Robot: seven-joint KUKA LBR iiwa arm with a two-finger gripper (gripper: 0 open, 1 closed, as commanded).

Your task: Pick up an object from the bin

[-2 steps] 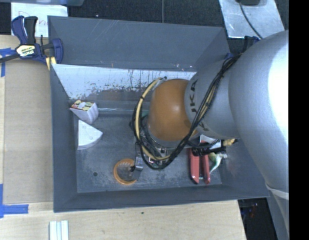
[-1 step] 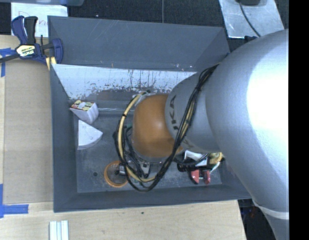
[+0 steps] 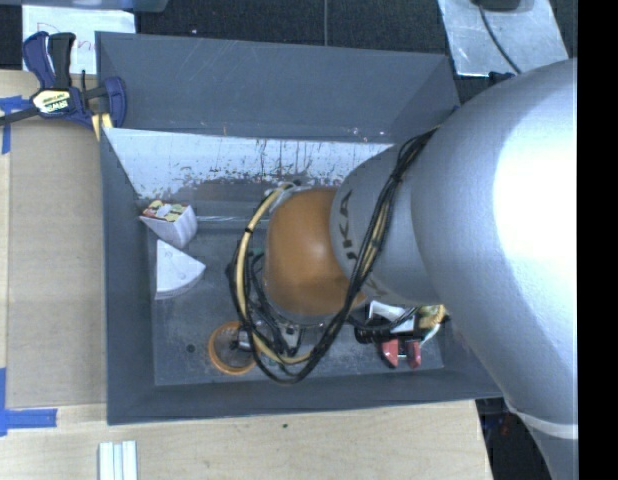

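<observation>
Gripper [image 3: 255, 341] is low at the front floor of the grey metal bin [image 3: 129, 298], under the arm's orange wrist cover [image 3: 304, 253], right over a flat orange ring w/ dark centre [image 3: 218, 358]. Spread or closed: can't tell, it's hidden. Ring prob. light, stiff, smooth. Best pinched across its band, one side thru the hole. White wedge-shaped piece [image 3: 177, 270] and small printed white box [image 3: 171, 220] lie apart, toward view's left.
</observation>
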